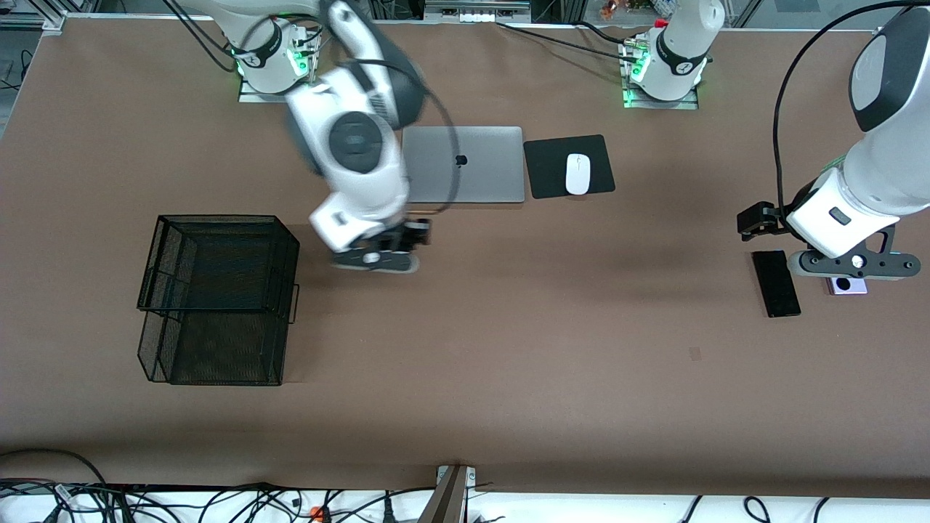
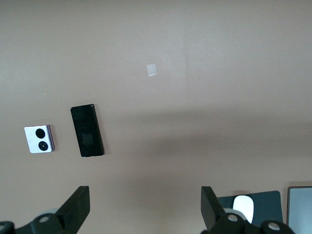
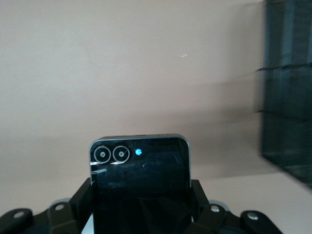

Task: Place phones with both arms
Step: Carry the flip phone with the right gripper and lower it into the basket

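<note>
My right gripper (image 3: 141,207) is shut on the small squarish black phone (image 3: 140,178), its two camera rings facing the wrist camera. That gripper (image 1: 378,256) hangs over the table between the black mesh basket (image 1: 218,298) and the laptop. At the left arm's end of the table lie the long slim black phone (image 1: 776,283) and, beside it, the lavender phone (image 1: 851,286) with two black circles. My left gripper (image 1: 850,265) hangs over the lavender phone, partly covering it. In the left wrist view this gripper (image 2: 145,209) is open and empty, with both phones (image 2: 87,130) (image 2: 39,139) flat on the table.
A closed silver laptop (image 1: 465,164) lies near the robots' bases. Beside it a white mouse (image 1: 577,173) sits on a black pad (image 1: 552,167). The mesh basket is a tall open-topped box toward the right arm's end. A small pale tape mark (image 1: 694,354) is on the tabletop.
</note>
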